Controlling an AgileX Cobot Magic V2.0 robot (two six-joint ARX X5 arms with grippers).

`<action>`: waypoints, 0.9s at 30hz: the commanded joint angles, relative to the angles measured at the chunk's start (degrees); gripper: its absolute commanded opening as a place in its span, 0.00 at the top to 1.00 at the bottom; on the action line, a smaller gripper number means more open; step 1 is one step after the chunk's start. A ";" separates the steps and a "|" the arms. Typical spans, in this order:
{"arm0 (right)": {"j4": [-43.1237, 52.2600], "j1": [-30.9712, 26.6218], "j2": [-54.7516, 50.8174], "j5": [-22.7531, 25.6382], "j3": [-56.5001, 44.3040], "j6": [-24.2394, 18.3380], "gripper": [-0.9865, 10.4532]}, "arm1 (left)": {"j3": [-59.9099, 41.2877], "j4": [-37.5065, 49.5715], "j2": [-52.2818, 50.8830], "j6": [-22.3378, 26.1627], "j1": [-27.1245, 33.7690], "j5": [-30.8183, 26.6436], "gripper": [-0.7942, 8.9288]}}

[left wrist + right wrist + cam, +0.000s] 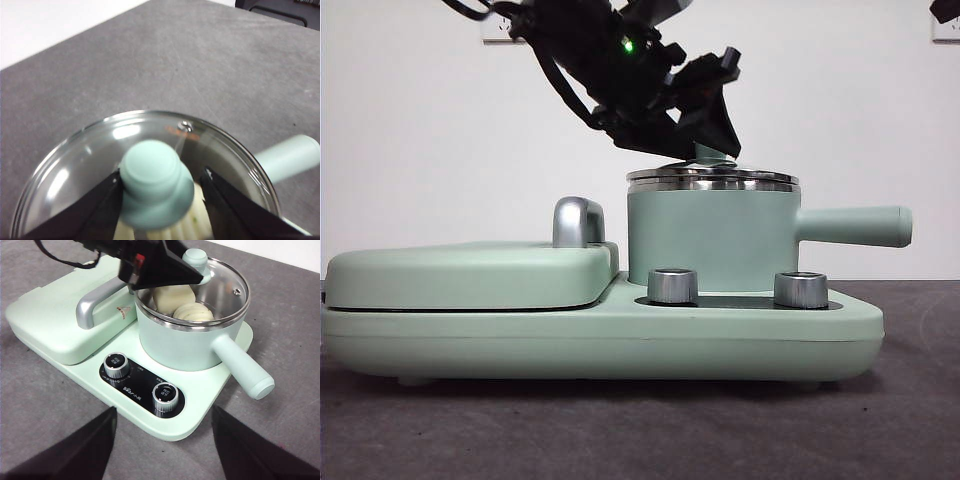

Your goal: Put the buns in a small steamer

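Both buns (182, 304) already sit inside the small steamer (192, 335) at upper centre. The left gripper (159, 187) straddles the lid knob (156, 182), jaws apart beside it; the right gripper (162, 440) waits, open.

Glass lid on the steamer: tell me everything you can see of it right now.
The glass lid is round, clear glass in a steel rim, with a mint-green knob at its centre and a small vent hole near the edge. It sits flat on the small steamer, closing it. Both buns show through the glass. The left gripper has its jaws on either side of the knob.
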 commanded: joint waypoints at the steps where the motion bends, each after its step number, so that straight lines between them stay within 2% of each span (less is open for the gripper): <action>1: 0.24 0.61 0.09 0.00 0.31 0.66 0.65 | 0.11 -2.25 -1.88 -1.05 -0.74 0.81 0.66; 4: 0.24 0.61 0.09 0.00 0.31 0.66 0.65 | 0.13 -6.93 -5.22 -2.05 -0.66 0.81 0.66; 11: 0.26 0.61 0.13 -0.07 0.31 0.66 0.65 | 0.11 -23.96 -14.34 -10.54 0.59 0.81 0.66; 14: 0.52 0.61 0.28 -0.28 0.31 0.66 0.65 | -0.44 -28.68 -17.62 -11.50 0.90 0.81 0.66; 20: 4.39 0.61 2.69 -1.92 0.52 0.66 0.65 | -6.93 -30.10 -25.94 -11.76 1.14 0.61 0.66; 27: 12.35 0.61 8.81 -4.83 0.85 0.66 0.65 | -19.12 -30.25 -39.69 -14.49 3.80 -3.08 0.66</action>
